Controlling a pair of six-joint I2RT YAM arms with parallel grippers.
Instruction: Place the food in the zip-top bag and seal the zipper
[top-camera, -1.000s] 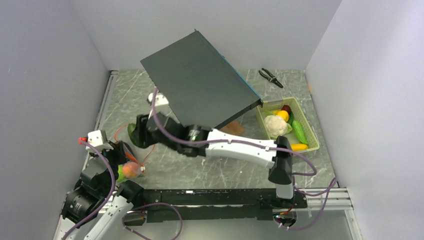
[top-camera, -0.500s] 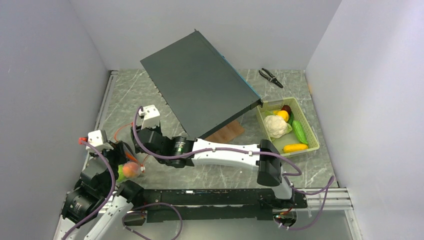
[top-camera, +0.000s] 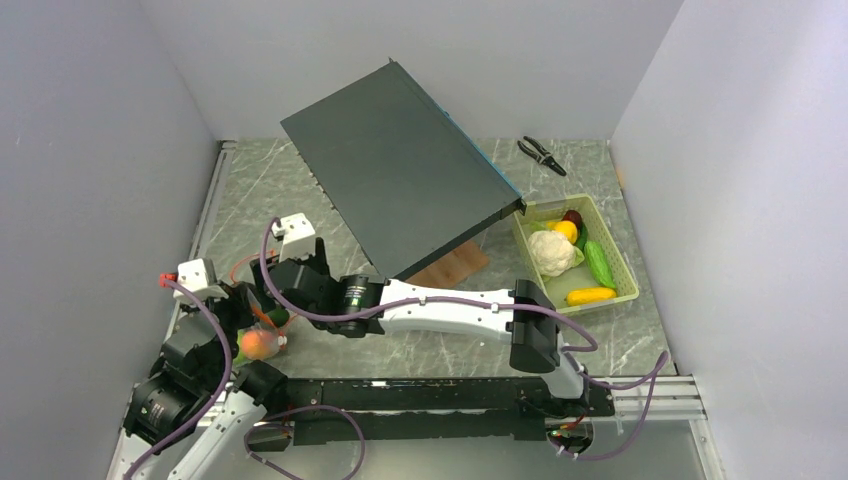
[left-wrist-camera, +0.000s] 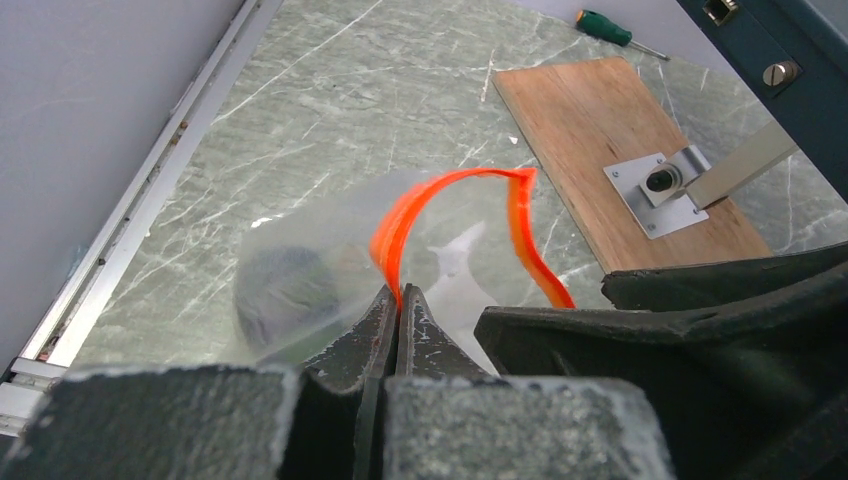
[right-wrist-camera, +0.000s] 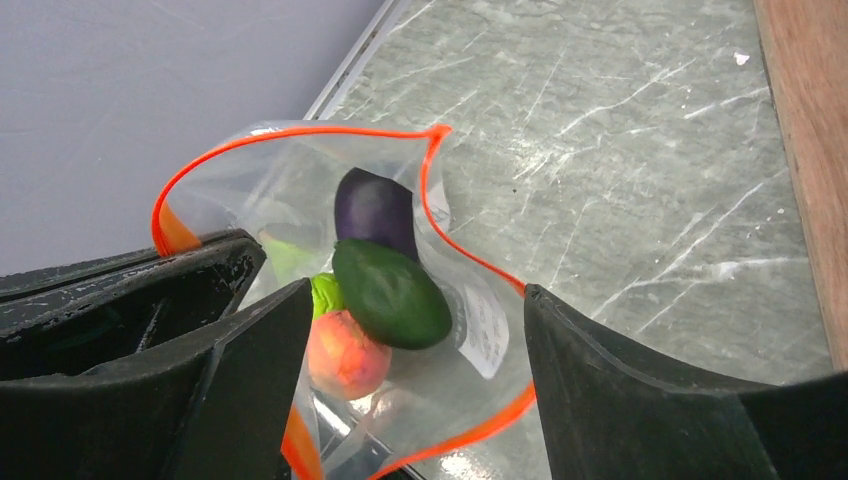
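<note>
The small white sticker (right-wrist-camera: 487, 330) on the clear crinkly plastic zip-top bag (right-wrist-camera: 270, 185) carries print too blurred to read. The left pincer (left-wrist-camera: 398, 305) is pressed together on the bag's thin orange-red zipper strip (left-wrist-camera: 388, 245), holding the mouth agape near the desk's (top-camera: 250, 190) front left corner. The right pincer (right-wrist-camera: 415, 335) hangs spread wide over that mouth, gripping nothing. Inside lie a dark green oval fruit (right-wrist-camera: 390, 293), a dark purple eggplant (right-wrist-camera: 375, 210) and an orange-pink round piece (right-wrist-camera: 342, 355), touching one another.

Eggplant (right-wrist-camera: 375, 210) inside zip-top bag (right-wrist-camera: 480, 335)
</note>
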